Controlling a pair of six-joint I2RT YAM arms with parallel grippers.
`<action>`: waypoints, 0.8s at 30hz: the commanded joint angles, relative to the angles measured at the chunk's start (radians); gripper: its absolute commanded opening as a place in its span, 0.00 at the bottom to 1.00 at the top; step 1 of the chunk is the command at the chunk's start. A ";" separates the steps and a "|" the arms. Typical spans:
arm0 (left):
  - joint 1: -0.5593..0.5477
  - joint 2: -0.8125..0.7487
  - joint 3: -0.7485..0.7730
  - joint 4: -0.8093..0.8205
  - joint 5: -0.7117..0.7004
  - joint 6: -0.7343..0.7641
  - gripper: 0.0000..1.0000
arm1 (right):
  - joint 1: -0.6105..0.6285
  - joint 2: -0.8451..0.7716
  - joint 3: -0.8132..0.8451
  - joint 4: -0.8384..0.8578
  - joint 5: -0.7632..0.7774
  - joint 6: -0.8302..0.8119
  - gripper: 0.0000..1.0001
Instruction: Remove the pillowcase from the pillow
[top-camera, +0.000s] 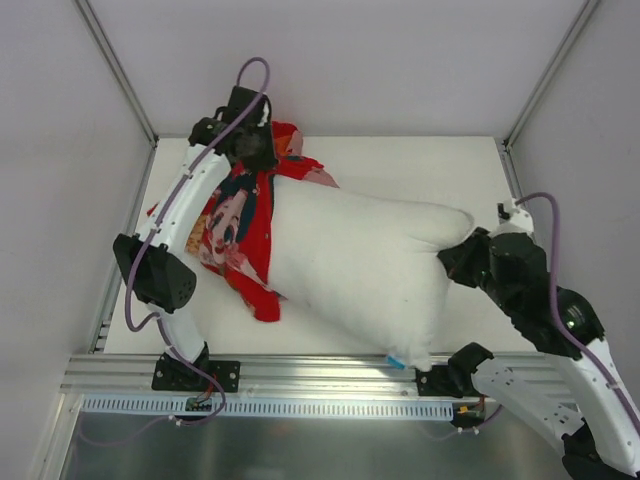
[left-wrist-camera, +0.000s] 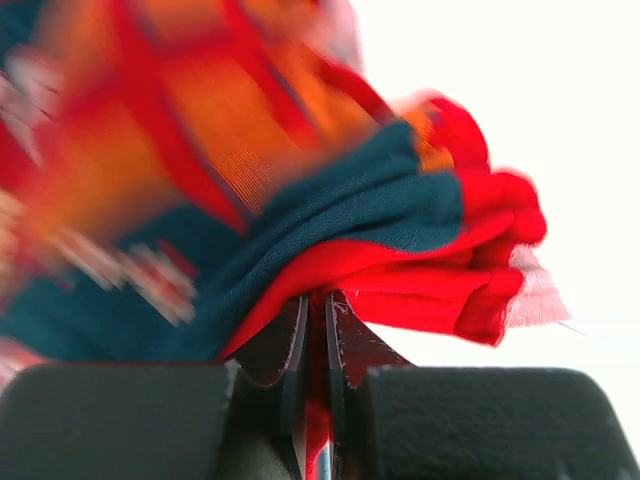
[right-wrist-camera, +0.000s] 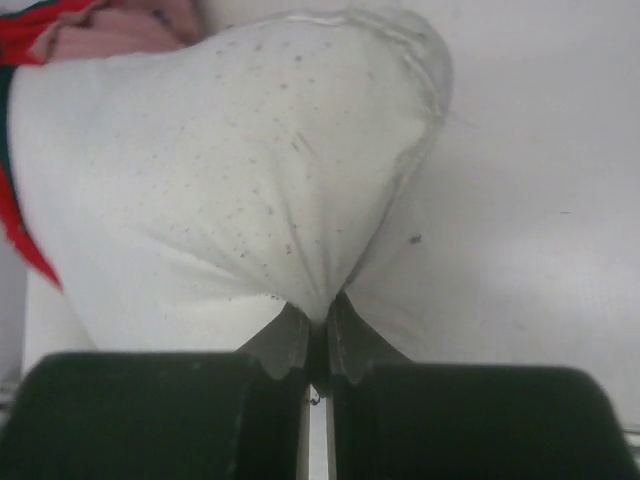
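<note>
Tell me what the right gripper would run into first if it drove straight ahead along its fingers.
The pillow: the right gripper is shut on its white edge, so its bulk lies directly ahead. The red pillowcase sits beyond that, probably.

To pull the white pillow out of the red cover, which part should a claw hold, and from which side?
The bare right end of the pillow, approached from the right: it sticks out of the pillowcase and its loose cloth pinches into a thin fold. The right claw is shut on such a fold there.
</note>
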 joint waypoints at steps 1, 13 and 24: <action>0.121 -0.097 -0.012 -0.029 -0.015 -0.062 0.00 | -0.018 -0.044 0.159 -0.357 0.471 -0.106 0.01; 0.391 -0.191 -0.078 -0.029 0.006 -0.139 0.00 | -0.038 0.003 0.029 -0.400 0.611 0.002 0.01; 0.195 -0.329 -0.338 0.015 0.145 -0.032 0.99 | -0.366 0.216 0.067 -0.099 0.256 -0.300 0.08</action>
